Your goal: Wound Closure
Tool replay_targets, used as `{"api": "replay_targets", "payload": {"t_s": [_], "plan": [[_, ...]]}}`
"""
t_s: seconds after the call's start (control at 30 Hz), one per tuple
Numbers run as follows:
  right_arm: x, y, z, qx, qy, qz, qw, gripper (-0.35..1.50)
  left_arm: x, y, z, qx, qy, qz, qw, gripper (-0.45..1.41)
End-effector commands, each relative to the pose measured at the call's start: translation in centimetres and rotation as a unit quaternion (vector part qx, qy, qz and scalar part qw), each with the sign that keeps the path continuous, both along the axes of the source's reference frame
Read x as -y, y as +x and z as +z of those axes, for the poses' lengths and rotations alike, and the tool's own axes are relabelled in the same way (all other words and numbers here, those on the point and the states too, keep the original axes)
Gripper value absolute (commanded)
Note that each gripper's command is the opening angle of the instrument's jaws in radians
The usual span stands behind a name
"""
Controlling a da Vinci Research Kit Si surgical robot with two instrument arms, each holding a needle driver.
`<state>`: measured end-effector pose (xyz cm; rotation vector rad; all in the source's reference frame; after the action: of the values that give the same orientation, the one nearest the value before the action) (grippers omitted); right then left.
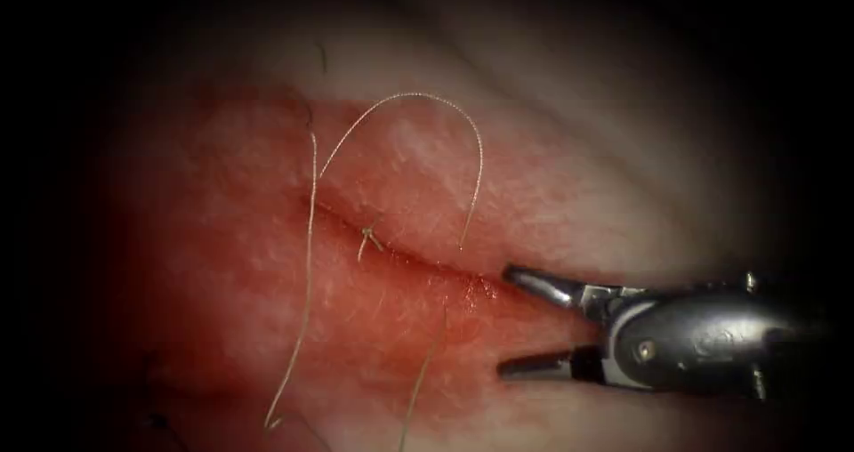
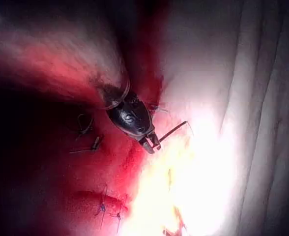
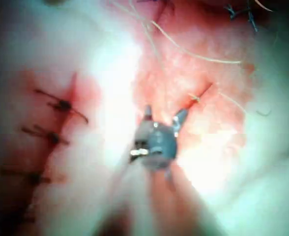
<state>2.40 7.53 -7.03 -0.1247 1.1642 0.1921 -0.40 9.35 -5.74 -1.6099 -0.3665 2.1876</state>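
Right tool (image 1: 511, 320) at lower right, jaws wide and empty, faces the thread (image 1: 418, 118) arching up-left over the cut (image 1: 400, 252); left tool (image 2: 152, 142) grips thread.

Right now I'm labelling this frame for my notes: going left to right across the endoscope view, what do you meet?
Long hanging strand of thread → small knot on the cut → arched loop of thread coming down above the cut → right tool, jaws open, holding nothing.
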Motion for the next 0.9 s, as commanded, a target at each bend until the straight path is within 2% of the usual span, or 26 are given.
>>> {"api": "replay_targets", "payload": {"t_s": [0.03,0.1,0.23,0.3,0.33,0.37,0.4,0.53,0.67,0.73,0.83,0.9], "plan": [[0.03,0.17,0.17,-0.004,0.0,-0.003,1.0,1.36,0.04,-0.05,0.07,0.001,0.001,0.0,1.0,-0.35],[0.06,0.3,0.28,-0.006,0.004,-0.007,1.0,1.36,0.04,-0.05,0.07,0.001,0.003,-0.001,1.0,-0.35],[0.1,0.48,0.32,-0.011,0.01,-0.014,1.0,1.33,0.04,-0.05,0.07,0.001,0.003,0.0,1.0,-0.35],[0.14,0.52,0.28,-0.016,0.011,-0.022,1.0,1.15,0.04,-0.05,0.07,0.001,0.003,0.0,1.0,-0.35],[0.15,0.52,0.26,-0.019,0.015,-0.026,0.999,0.96,0.04,-0.05,0.07,0.001,0.003,0.0,1.0,-0.35],[0.18,0.5,0.25,-0.023,0.023,-0.042,0.999,0.09,0.04,-0.05,0.07,0.001,0.003,0.0,1.0,-0.35],[0.19,0.47,0.24,-0.016,0.03,-0.054,0.998,-0.35,0.04,-0.05,0.07,0.001,0.003,0.0,1.0,-0.35],[0.2,0.44,0.22,-0.01,0.036,-0.069,0.997,-0.35,0.04,-0.05,0.07,0.001,0.003,0.0,1.0,-0.35],[0.27,0.48,0.07,-0.012,0.04,-0.074,0.996,-0.35,0.04,-0.05,0.07,0.001,0.003,0.0,1.0,-0.35],[0.32,0.51,-0.06,-0.015,0.043,-0.077,0.996,-0.35,0.04,-0.05,0.07,0.001,0.003,0.0,1.0,-0.35],[0.44,0.62,-0.4,-0.026,0.049,-0.09,0.994,-0.35,0.04,-0.05,0.07,0.001,0.003,0.0,1.0,-0.35],[0.5,0.68,-0.5,-0.027,0.051,-0.096,0.994,-0.35,0.04,-0.05,0.07,0.001,0.003,0.0,1.0,-0.35]]}}
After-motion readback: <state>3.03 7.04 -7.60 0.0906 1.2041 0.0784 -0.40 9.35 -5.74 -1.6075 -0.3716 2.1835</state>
